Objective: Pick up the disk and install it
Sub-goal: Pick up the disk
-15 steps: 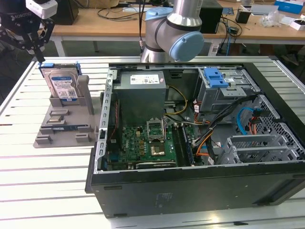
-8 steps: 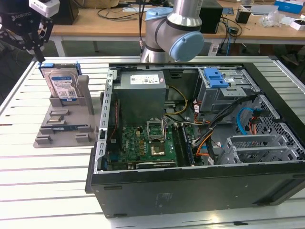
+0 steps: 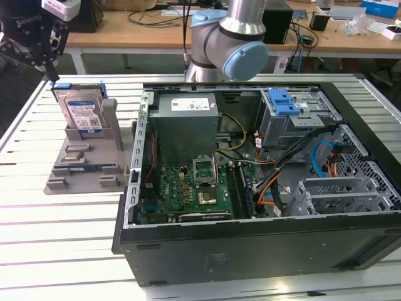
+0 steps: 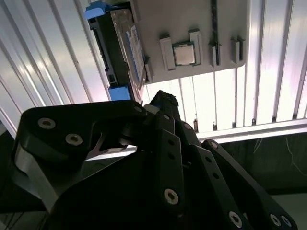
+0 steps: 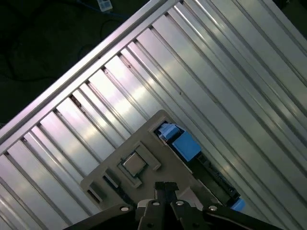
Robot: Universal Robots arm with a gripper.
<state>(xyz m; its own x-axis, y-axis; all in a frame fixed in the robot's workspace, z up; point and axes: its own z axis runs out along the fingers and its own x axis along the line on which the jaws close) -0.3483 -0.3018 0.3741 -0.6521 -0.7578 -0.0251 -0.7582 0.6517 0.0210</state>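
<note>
Disk point(image 3: 81, 111): exterior view, upper left of the frame. Stands on edge in a slot of the grey holder point(image 3: 81, 168), label toward the camera, blue frame along its top.

Holder: lies flat on the slatted worktop point(image 3: 56, 251), just beside the open computer case point(image 3: 250, 207).

Gripper point(image 3: 49, 68): hangs near the top left corner, above the disk and apart from it.

Second wrist view: disk point(image 4: 122, 48) edge-on at upper left, processor chip point(image 4: 183, 52) seated in the holder at top centre. Fingers point(image 4: 165, 103) drawn together at centre, holding nothing.

First wrist view: disk point(image 5: 184, 145) lower right of centre, chip point(image 5: 134, 165) to its left. Fingers closed and empty at the bottom edge.
</note>
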